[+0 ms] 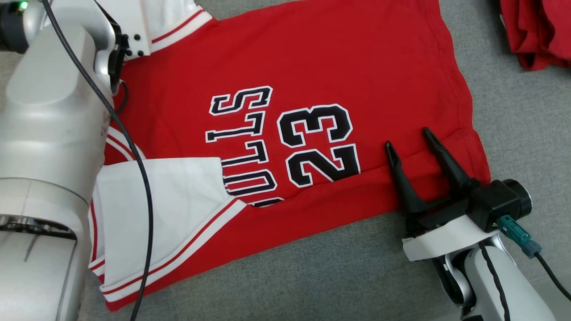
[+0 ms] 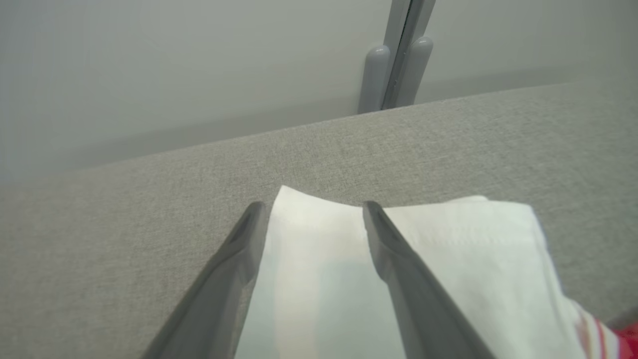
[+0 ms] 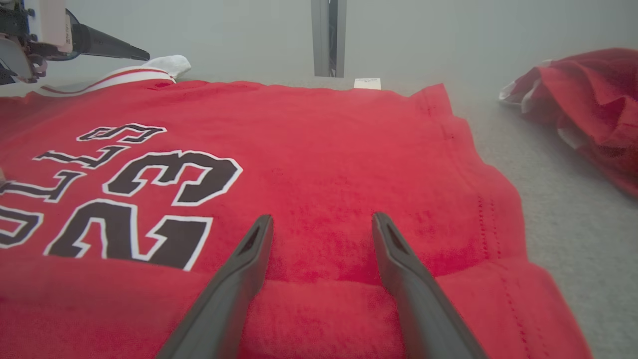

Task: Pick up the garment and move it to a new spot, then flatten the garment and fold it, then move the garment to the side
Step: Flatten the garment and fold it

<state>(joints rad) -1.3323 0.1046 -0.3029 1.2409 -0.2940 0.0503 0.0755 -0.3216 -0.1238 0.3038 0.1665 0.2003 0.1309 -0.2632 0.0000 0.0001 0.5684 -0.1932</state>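
The garment, a red jersey with black "BULLS 23" lettering and white sleeves, lies spread on the grey padded surface. Its near long edge is folded over into a strip, and the near white sleeve lies across part of the lettering. My right gripper is open, low over that folded strip near the hem; its fingers straddle red cloth. My left gripper is open over the far white sleeve, fingers spread with nothing pinched. Its dark fingertip also shows in the right wrist view.
A second red garment lies bunched at the far right, apart from the jersey. My left arm's pale body and its black cable cover the jersey's left side. A grey post stands beyond the surface's far edge.
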